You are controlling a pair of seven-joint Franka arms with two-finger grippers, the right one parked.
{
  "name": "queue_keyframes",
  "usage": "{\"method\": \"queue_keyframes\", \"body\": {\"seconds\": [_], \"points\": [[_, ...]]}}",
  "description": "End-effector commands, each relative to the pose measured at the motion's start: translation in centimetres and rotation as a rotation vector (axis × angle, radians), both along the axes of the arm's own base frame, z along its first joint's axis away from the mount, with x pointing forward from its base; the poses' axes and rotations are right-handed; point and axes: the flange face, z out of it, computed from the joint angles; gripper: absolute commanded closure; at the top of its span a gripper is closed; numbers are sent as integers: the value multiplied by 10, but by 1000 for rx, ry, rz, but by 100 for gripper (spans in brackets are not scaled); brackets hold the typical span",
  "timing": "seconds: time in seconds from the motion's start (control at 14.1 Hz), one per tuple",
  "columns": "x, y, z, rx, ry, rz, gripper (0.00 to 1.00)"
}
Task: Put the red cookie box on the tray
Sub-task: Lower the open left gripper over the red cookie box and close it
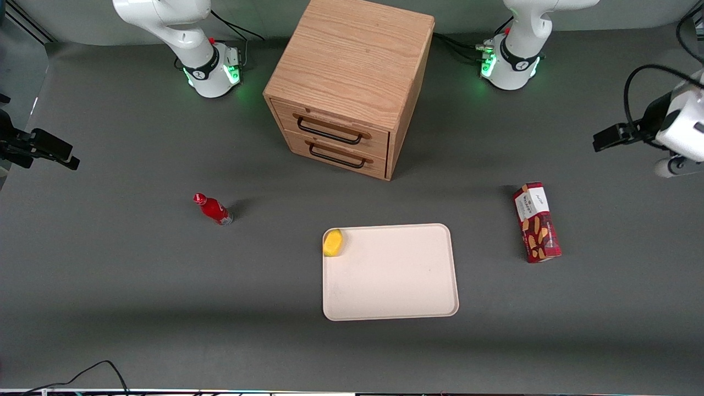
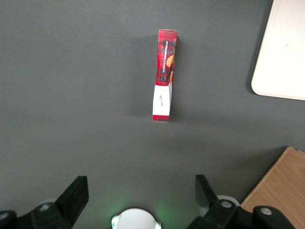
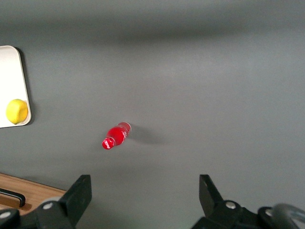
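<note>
Standing on its long narrow side on table, red cookie box [image 2: 164,76] sits below gripper [image 2: 141,193], fingers wide apart, no contact.

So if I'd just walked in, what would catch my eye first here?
Probably the wooden drawer cabinet standing mid-table, with the cream tray nearer the camera and a yellow lemon in one corner of it. Then the red cookie box on the table toward the working arm's end, the open hand hovering above it.

red cookie box [image 1: 537,222] [image 2: 165,75]: on its long narrow side on table | tray [image 1: 396,300] [image 2: 281,57]: nearby, apart
</note>
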Motion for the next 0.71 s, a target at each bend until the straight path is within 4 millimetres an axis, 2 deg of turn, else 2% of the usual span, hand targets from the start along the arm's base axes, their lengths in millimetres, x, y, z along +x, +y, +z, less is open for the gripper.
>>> {"method": "queue_keyframes", "body": {"seconds": [0.0,0.21,0.35,0.64], "points": [[-5,0,-40,-17,-31,-7,0],[4,-1,-99,-23,-71,-6,0],[21,-3,-139,-42,-67,2,0],[46,-3,-202,-53,-92,12,0]]}}
